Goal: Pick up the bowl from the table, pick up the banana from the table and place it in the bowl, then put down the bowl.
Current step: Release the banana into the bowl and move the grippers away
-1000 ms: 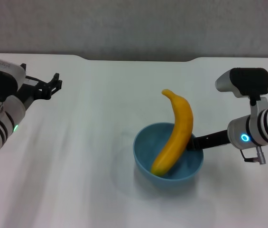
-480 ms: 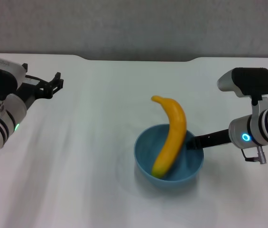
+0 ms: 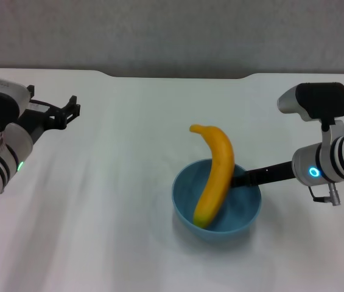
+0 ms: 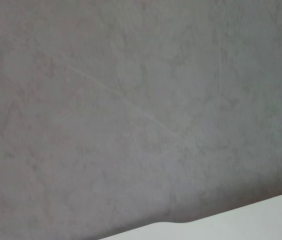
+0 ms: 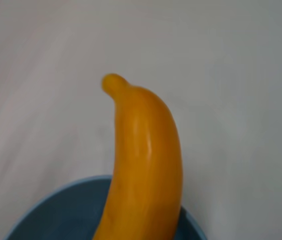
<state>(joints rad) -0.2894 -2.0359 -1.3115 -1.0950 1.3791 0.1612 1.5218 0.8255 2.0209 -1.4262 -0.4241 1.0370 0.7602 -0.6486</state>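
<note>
Two arms, one bowl and one banana are in view. At the far left, the left end effector (image 3: 62, 112) hovers above the tabletop (image 3: 111, 182), well apart from the bowl, its fingers spread with nothing between them. Its wrist view takes in only a grey wall (image 4: 131, 100) and a sliver of the white tabletop edge.

Right of centre, the single light-blue bowl (image 3: 217, 201) sits on the tabletop. The one banana (image 3: 213, 176) stands tilted inside it, its lower end on the bowl's floor and its upper end rising over the far rim and curling to the left. The right wrist view shows the same banana (image 5: 143, 165) rising from the bowl (image 5: 56, 210).

From the right, the right end effector (image 3: 242, 178) reaches in at the bowl's right rim; it is not closed on the rim, though how far open it is cannot be told.

The tabletop is plain white, with a shallow dark notch (image 3: 178, 75) in its far edge. A grey wall stands behind it.
</note>
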